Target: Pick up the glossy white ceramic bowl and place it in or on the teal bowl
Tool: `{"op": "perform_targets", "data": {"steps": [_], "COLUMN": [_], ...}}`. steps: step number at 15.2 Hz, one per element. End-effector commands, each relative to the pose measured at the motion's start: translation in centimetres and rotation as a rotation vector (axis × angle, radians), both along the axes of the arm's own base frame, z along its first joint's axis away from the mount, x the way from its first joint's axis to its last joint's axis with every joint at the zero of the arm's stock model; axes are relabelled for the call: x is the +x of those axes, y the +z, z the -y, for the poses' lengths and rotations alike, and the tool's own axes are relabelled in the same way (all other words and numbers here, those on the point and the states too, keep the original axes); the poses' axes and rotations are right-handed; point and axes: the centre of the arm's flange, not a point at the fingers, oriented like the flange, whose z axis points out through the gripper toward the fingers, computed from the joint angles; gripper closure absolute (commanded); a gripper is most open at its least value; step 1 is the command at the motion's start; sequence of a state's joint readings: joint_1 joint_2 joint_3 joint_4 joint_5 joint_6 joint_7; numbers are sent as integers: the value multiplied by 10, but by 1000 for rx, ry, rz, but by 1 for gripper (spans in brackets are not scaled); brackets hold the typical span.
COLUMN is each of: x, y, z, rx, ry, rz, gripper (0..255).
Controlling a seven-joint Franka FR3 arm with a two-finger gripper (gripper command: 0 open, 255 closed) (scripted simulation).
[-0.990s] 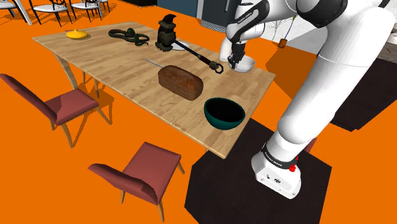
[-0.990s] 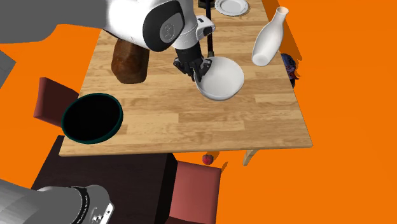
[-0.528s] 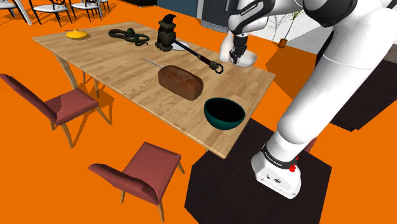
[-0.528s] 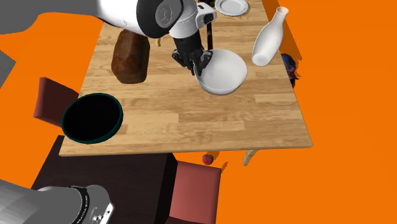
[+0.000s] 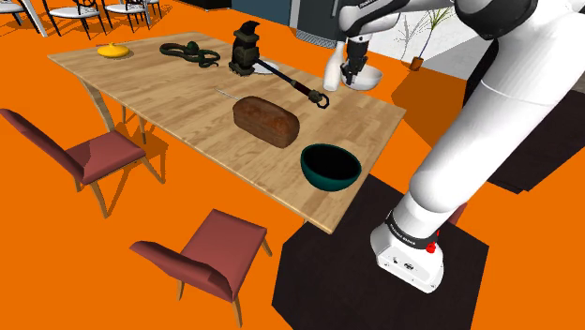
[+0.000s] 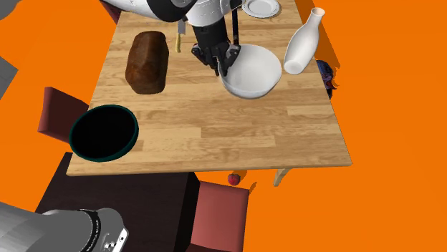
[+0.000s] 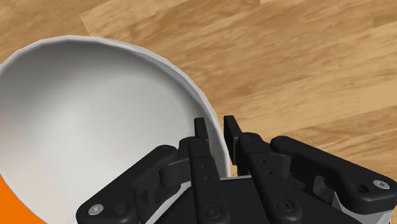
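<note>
1. The gripper (image 7: 215, 127) is pinching the rim of the white bowl (image 7: 95, 127), with one of the fingers inside the wall and one outside. The bowl is hanging above the worktop (image 6: 215, 136), seemingly clear of it, just beside the white vase (image 6: 302, 44).
2. A rim pinch is giving little hold, so carrying it slowly and level is looking wise, then lowering it straight into the teal bowl (image 6: 104, 133).
3. The teal bowl is sitting near the worktop's corner. Bare wood is lying between the two bowls, and the bread loaf (image 6: 147, 62) is flanking that path.
</note>
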State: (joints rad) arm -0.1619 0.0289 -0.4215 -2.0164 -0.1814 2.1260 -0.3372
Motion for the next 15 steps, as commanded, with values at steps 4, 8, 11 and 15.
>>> {"op": "perform_targets", "data": {"steps": [4,8,11,15], "x": [-20,-39,-54,-74], "y": [7,9,10,12], "z": [-49,-98,-135,-184], "rx": [0,0,0,0], "ry": [0,0,0,0], "rz": [0,0,0,0], "gripper": [255,255,255,255]}}
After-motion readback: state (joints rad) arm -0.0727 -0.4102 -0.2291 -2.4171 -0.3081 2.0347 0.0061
